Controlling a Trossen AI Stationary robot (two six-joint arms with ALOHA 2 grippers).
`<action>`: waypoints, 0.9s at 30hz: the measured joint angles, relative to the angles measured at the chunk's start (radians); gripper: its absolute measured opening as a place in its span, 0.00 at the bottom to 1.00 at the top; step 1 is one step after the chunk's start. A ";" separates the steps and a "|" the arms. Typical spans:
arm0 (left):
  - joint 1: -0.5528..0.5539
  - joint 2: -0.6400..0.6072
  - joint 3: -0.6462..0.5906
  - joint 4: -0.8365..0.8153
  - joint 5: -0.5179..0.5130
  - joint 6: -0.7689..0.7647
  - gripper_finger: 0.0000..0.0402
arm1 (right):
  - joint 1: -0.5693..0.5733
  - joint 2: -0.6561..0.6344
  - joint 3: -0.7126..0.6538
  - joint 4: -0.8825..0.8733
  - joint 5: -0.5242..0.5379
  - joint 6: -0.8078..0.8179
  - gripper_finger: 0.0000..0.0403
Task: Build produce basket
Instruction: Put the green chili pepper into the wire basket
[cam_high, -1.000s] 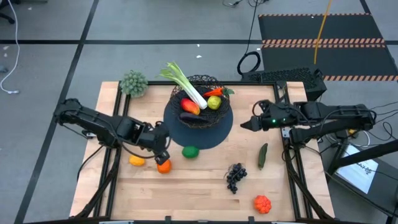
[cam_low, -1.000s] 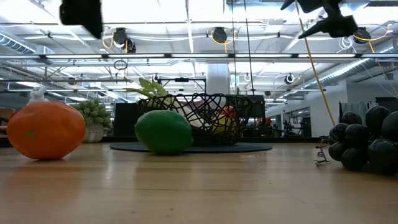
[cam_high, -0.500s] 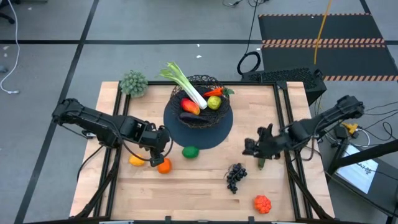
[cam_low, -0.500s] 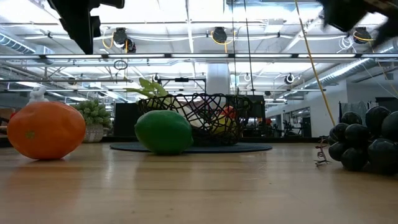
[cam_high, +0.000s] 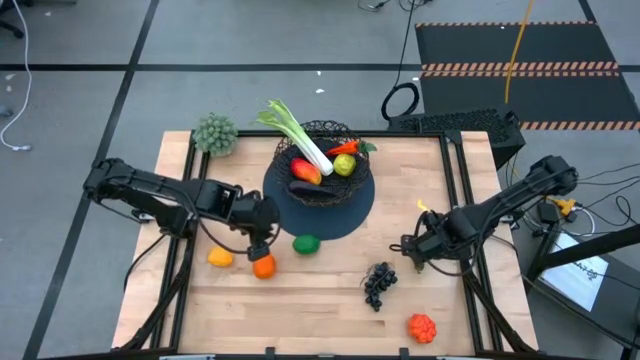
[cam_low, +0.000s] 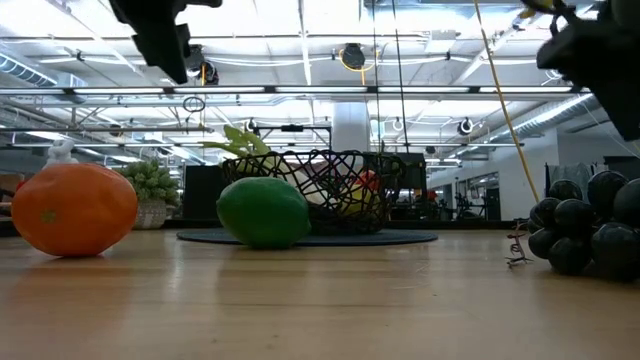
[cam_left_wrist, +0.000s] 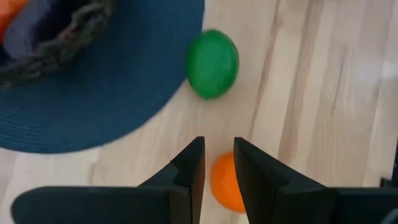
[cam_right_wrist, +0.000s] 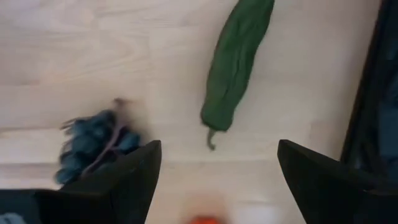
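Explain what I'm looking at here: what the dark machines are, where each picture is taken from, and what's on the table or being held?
Two dark robot arms work at a wooden table. One picture looks straight down, one looks level across the tabletop, and each wrist carries a camera looking past its own fingers. The black wire basket on a round mat already holds a leek and other toy produce. Outside it lie a lime, an orange, a yellow-orange fruit, grapes, a cucumber and a red-orange piece. The left pincer, nearly closed, hangs empty over the orange. The right pincer, wide open, hangs empty over the cucumber.
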 joint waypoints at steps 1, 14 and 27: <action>0.007 0.000 0.000 0.009 0.000 0.005 0.21 | -0.003 0.000 -0.012 0.001 -0.003 -0.005 0.78; 0.058 0.000 0.000 0.052 0.040 0.012 0.21 | -0.038 -0.018 -0.349 0.382 -0.107 -0.075 0.78; 0.065 0.000 0.001 0.065 0.043 -0.017 0.21 | -0.037 -0.026 -0.420 0.497 -0.115 -0.087 0.51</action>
